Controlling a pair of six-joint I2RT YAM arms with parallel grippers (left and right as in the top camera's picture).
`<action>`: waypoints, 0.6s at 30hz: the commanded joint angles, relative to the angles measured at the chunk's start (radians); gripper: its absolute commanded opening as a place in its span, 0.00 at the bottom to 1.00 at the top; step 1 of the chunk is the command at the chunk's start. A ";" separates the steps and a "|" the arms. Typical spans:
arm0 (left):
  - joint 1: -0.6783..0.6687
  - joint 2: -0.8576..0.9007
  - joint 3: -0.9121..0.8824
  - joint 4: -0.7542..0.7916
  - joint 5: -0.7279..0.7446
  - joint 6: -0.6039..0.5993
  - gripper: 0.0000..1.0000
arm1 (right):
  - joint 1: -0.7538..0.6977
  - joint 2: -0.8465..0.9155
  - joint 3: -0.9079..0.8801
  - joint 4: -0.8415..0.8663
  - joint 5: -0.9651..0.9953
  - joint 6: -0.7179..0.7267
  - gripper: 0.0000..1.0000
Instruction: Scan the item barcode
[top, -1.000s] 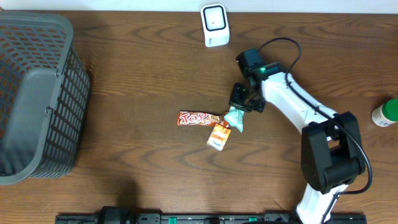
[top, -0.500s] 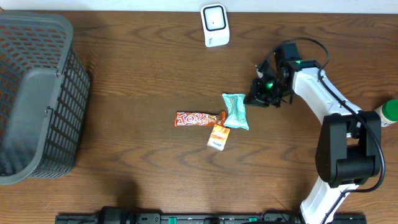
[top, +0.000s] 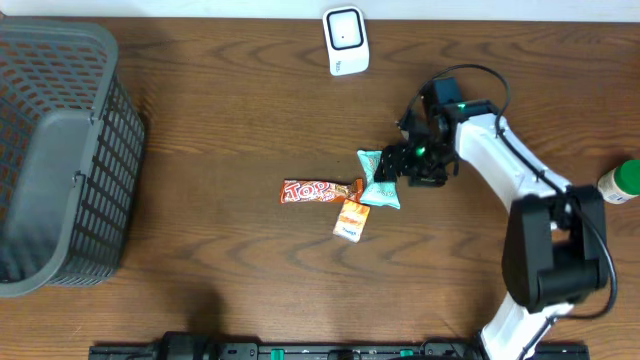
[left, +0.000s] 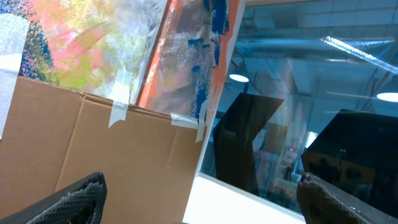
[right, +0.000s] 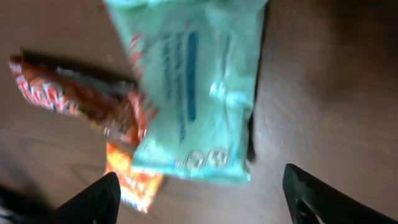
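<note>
Since half a second ago, our right fingers (top: 408, 163) are coming back toward the teal packet (top: 379, 179), standing wide apart and holding nothing. The packet is lying near the middle of the bench (top: 220, 120), just beside them on the left-edge side, its long axis running roughly from far edge to near edge. Our left fingers (left: 199, 202), wide apart and empty too, are pointing off the bench, so the right arm is nearer.
</note>
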 joint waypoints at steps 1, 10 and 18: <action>0.005 -0.006 -0.002 0.004 -0.009 -0.005 0.98 | 0.059 -0.133 0.002 -0.028 0.216 -0.053 0.79; 0.005 -0.006 -0.002 0.003 -0.009 -0.005 0.98 | 0.212 -0.207 -0.033 -0.064 0.591 -0.056 0.70; 0.005 -0.006 -0.002 0.004 -0.009 -0.005 0.98 | 0.283 -0.202 -0.155 0.050 0.812 -0.220 0.65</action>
